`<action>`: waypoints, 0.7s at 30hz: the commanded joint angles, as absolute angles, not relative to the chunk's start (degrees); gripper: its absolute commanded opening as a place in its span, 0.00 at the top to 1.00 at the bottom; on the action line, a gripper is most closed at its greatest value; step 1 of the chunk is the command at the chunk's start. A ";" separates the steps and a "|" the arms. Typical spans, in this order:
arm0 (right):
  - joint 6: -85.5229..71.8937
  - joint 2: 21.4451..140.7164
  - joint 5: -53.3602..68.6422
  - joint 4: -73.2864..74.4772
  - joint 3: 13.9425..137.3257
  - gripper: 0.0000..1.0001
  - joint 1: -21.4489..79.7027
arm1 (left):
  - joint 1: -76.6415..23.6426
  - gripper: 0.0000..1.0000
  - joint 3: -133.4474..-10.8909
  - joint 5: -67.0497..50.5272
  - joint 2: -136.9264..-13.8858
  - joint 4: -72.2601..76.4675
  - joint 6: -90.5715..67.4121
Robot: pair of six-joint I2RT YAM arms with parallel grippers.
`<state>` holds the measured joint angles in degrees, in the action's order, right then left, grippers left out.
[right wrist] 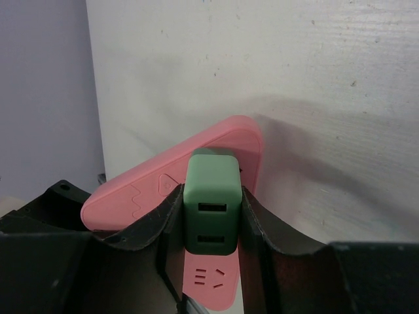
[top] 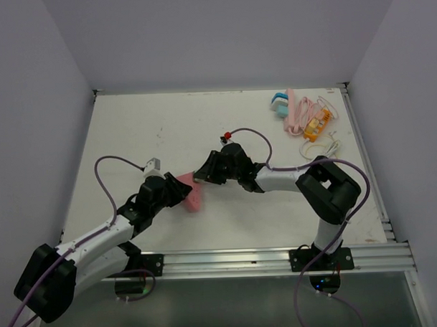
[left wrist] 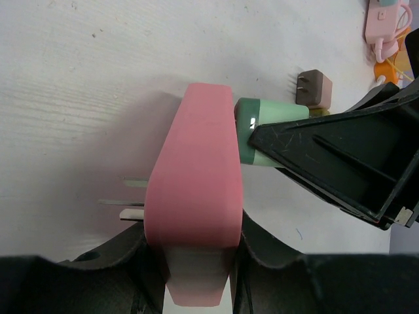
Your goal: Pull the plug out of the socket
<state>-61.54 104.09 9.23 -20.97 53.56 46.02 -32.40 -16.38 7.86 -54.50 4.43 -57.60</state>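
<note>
Left gripper [left wrist: 200, 268] clamps pink socket [left wrist: 193, 183]; right gripper [right wrist: 211, 242] clamps green plug [right wrist: 211, 186]. Plug axis runs along right fingers [right wrist: 262, 242], far end apparently seated in socket.

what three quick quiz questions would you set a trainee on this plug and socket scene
1. True or false: the green plug is already free of the pink socket.
2. What do the right fingers hold? A green plug, B pink socket, C nothing.
3. What colour is the loose plug lying on the table?
Key: 1 false; 2 A; 3 brown.
</note>
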 commanded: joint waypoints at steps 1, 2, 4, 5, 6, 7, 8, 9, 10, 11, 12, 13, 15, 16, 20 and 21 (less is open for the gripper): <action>-55.74 98.09 7.21 -16.18 55.98 1.00 44.91 | -30.15 1.00 -16.70 24.52 -57.12 -7.64 -58.97; -55.46 98.09 7.21 -15.48 56.42 1.00 44.91 | -30.23 1.00 -16.70 24.52 -57.30 -7.65 -59.15; -55.46 98.43 7.99 -15.29 56.34 1.00 44.74 | -30.15 1.00 -16.79 24.61 -57.57 -7.73 -59.06; -55.72 98.70 8.69 -16.16 55.90 1.00 44.56 | -30.23 1.00 -16.79 24.70 -57.57 -7.82 -58.98; -56.07 98.96 10.70 -18.52 55.64 1.00 44.47 | -30.23 1.00 -16.70 24.78 -57.57 -7.91 -58.97; -56.86 99.23 11.51 -19.41 55.55 1.00 44.30 | -30.15 1.00 -16.70 24.87 -57.57 -8.08 -58.97; -57.13 99.49 12.21 -20.12 55.63 1.00 44.21 | -30.23 1.00 -16.70 25.22 -57.57 -8.17 -59.06; -57.30 100.10 13.17 -20.47 55.63 1.00 44.21 | -30.15 1.00 -16.61 25.31 -57.48 -8.26 -59.15; -57.57 100.19 13.44 -20.48 55.72 1.00 44.12 | -30.23 1.00 -16.70 25.40 -57.48 -8.52 -59.24; -57.66 100.28 13.80 -20.65 55.46 1.00 43.86 | -30.23 1.00 -16.70 25.75 -57.39 -8.79 -59.24; -57.92 100.20 14.06 -21.70 55.11 1.00 43.68 | -30.23 1.00 -16.79 25.93 -57.39 -8.96 -59.24; -58.44 100.11 15.02 -22.58 54.67 1.00 43.42 | -30.23 1.00 -16.79 26.01 -57.39 -9.14 -59.24; -58.80 100.20 16.69 -24.94 53.88 1.00 42.45 | -30.23 1.00 -16.79 26.28 -57.57 -9.40 -59.33; -58.71 100.54 18.61 -25.57 53.79 1.00 41.67 | -30.15 1.00 -16.87 26.28 -57.83 -9.32 -59.41; -58.62 100.99 20.74 -26.28 53.18 1.00 40.34 | -30.23 1.00 -17.23 26.28 -58.71 -9.40 -59.41; -58.54 100.99 20.74 -26.19 53.00 1.00 40.25 | -30.23 1.00 -17.31 26.28 -58.88 -9.40 -59.33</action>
